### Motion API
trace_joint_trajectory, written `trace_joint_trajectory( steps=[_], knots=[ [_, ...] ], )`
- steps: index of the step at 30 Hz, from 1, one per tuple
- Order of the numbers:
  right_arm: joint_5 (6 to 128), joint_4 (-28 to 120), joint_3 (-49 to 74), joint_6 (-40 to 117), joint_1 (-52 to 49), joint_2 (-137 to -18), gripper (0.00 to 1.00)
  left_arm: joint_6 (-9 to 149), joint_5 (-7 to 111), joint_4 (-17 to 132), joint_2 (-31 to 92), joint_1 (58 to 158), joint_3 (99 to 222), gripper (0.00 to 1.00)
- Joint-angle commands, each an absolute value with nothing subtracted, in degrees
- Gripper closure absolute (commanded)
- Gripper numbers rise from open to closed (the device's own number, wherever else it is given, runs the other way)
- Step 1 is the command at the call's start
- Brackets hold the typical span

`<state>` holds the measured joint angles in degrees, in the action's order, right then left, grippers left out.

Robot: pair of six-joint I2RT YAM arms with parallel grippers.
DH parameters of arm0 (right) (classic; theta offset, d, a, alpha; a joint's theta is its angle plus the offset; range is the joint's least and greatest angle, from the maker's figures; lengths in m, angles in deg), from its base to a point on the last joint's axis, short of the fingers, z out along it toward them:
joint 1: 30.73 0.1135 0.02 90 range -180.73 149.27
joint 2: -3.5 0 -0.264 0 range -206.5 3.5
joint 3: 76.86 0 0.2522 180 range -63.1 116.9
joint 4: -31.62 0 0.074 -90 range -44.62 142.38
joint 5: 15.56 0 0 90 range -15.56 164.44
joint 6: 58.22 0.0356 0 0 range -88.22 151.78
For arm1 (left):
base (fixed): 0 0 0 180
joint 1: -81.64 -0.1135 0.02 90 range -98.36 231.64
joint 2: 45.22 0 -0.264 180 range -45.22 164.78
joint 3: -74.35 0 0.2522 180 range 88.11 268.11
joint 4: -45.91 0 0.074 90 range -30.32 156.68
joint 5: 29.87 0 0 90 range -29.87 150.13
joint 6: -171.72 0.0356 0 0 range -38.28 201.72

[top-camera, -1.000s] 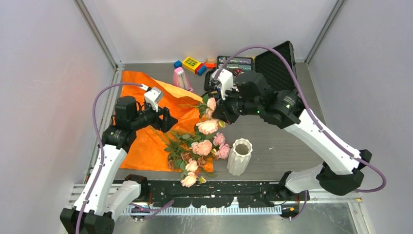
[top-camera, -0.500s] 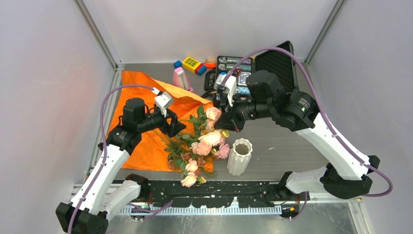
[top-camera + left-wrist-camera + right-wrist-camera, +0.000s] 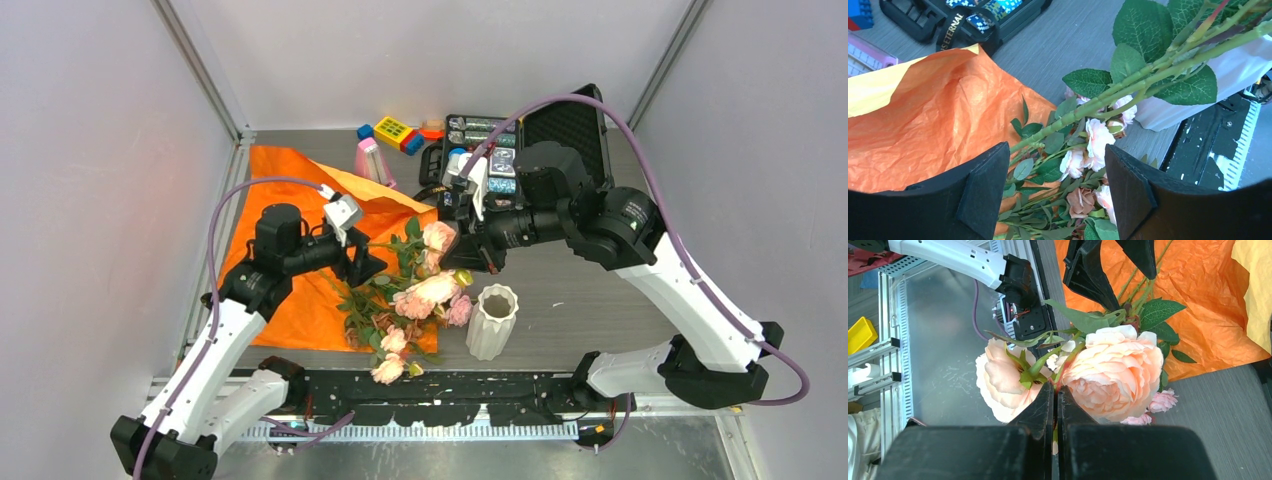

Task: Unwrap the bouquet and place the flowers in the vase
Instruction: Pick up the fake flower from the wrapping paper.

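Judged the flowers light, springy and top-heavy, with soft fabric heads, stiff green stems and leaves likely to snag on neighbours. Expect little slip on the stems but easy crushing of petals. Best gripped on bare stem below the heads, never on the blooms.

Found one spray lifted off the orange paper, spanning the gap between the two arms over the middle of the worktop, its heads above and just left of the vase. Noted the remaining roses lying on the paper's front corner near the worktop's front edge, with several heads past the paper. Noted the vase upright near the front edge, apparently empty.

Recorded the right end effector clenched tight on the stem directly under two large peach heads, with petals pressing against both fingers. Recorded the left end effector released, jaws wide, straddling the lower stems without clamping. Possibly brushing the inner face of one finger; cannot confirm from the wrist view.

Judged the spray's loose end free to swing. Would steady it low on the stems before steering toward the vase mouth.
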<state>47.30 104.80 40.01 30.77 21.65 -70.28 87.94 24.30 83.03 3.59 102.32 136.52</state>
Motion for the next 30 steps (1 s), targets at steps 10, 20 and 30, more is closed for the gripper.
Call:
trace_joint_trajectory(
  steps=[10, 20, 30],
  knots=[
    [44.38, 105.51, 42.81, 28.74, 21.56, -66.82, 1.00, 88.14, 25.77, 80.60, 3.29, 104.07, 136.28, 0.27],
    [44.27, 105.51, 43.01, 28.54, 21.56, -66.90, 1.00, 87.57, 24.26, 80.45, 4.21, 106.12, 136.37, 0.49],
    [57.72, 103.97, 42.79, 30.84, 21.56, -68.45, 0.98, 87.76, 23.83, 80.42, 3.07, 106.82, 136.34, 1.00]
  ],
)
